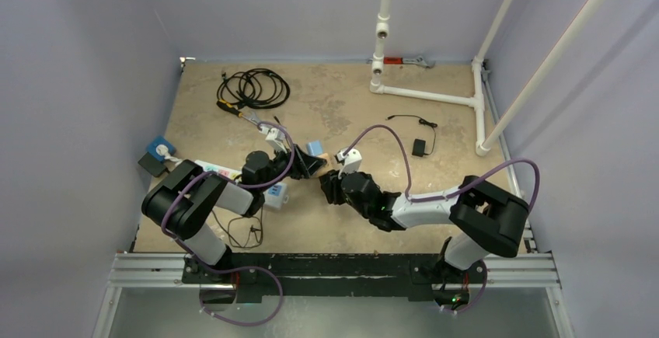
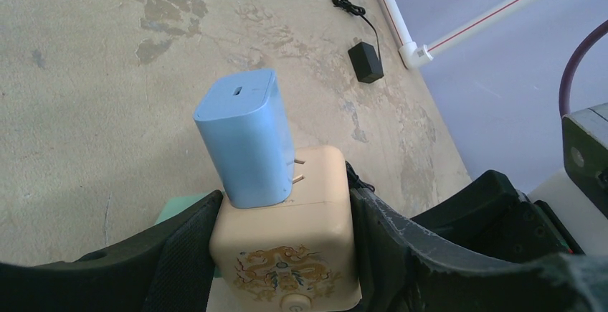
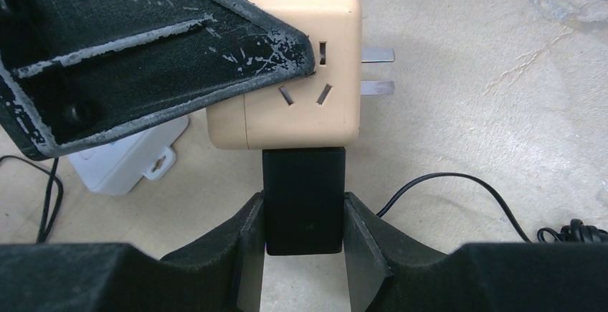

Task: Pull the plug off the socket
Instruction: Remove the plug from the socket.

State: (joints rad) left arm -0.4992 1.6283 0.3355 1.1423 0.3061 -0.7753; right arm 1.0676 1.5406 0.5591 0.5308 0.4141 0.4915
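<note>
Left fingers point(image 2: 176, 254) hold socket point(image 2: 287, 247); right fingers point(image 3: 247, 246) clamp plug point(image 3: 301, 197), seemingly seated

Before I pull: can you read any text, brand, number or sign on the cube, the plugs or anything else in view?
No text is readable in any view.
On the beige socket cube: only a gold dragon emblem, no legible words.
On the blue charger and the black plug: the faces shown are blank.
On the white strip, top view: coloured marks, too small to read.

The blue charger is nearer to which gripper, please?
Left: the left gripper clamps the socket cube bearing the blue charger; the right gripper holds the black plug opposite.
</note>
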